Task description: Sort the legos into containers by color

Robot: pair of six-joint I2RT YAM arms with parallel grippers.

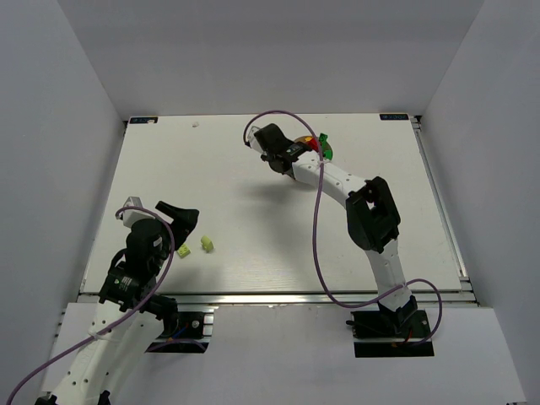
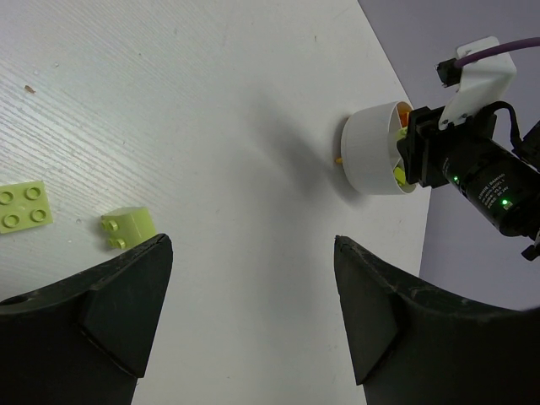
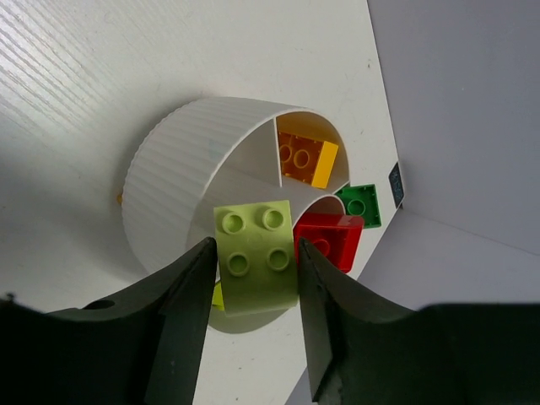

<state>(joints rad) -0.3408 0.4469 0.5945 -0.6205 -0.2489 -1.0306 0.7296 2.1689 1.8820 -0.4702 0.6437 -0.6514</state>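
My right gripper is shut on a lime brick, studs facing the camera, held over the near rim of the white dish. In the dish's sections lie an orange-yellow brick, a red brick and a dark green brick. A sliver of another lime piece shows below the held brick. Seen from above, the right gripper covers most of the dish. My left gripper stands open over bare table, beside two lime bricks. In the left wrist view they lie left of its fingers.
The dish stands near the table's far edge, with the right arm above it. The grey side walls close in the table on the left, the right and the back. A small white speck lies at the far left.
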